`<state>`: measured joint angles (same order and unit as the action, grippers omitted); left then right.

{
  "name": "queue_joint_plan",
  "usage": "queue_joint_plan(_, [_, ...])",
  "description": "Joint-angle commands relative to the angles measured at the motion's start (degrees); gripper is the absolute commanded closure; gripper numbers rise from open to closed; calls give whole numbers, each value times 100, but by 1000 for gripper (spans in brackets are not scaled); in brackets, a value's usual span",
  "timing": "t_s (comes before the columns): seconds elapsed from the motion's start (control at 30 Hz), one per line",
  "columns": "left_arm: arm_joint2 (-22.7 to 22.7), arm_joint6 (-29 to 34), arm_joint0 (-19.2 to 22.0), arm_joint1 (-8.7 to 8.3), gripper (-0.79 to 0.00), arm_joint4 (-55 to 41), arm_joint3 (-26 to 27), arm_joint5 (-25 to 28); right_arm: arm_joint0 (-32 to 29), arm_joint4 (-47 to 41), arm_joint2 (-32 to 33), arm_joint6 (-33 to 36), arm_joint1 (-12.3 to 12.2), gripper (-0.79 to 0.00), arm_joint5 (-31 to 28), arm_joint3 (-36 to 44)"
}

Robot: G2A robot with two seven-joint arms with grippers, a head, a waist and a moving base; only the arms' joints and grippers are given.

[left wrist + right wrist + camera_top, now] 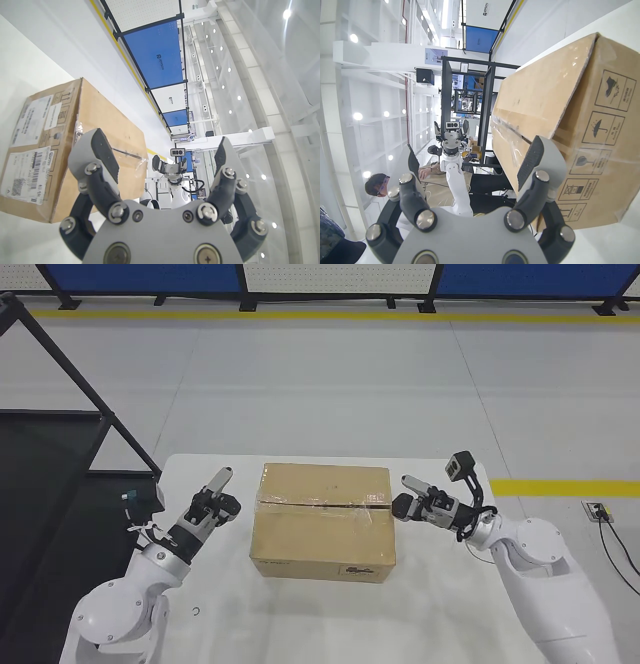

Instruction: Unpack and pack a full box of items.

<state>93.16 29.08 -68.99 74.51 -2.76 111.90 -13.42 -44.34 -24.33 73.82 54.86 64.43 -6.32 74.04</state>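
A brown cardboard box stands shut in the middle of the white table, its top flaps held by clear tape along the seam. Shipping labels cover one end and printed handling symbols the other. My left gripper is open beside the labelled end, a short gap away, one finger level with the box's top edge. My right gripper is open beside the opposite end, one finger close to the taped seam. Nothing is between either pair of fingers.
A black metal frame stands off the table's left side. Beyond the table is grey floor with a yellow line and blue and white partition panels. Bare tabletop lies in front of the box.
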Motion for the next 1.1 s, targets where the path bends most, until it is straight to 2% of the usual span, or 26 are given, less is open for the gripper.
queue_joint_plan(0.0, [-6,-10,-1,-10,-785,-9,1,1,75,18,-102,-7,19,-785,50,-62])
queue_joint_plan(0.4, [-139,139,144,-80,-785,99,-148,-200,441,43,-487,104,105,-785,105,-581])
queue_joint_plan(0.77, [-724,622,796,-130,-785,388,-838,-355,445,29,-539,78,118,-785,68,-714])
queue_joint_plan(1.07, [-1011,724,1255,-133,-785,224,-1410,-360,392,36,-516,57,109,-785,63,-662])
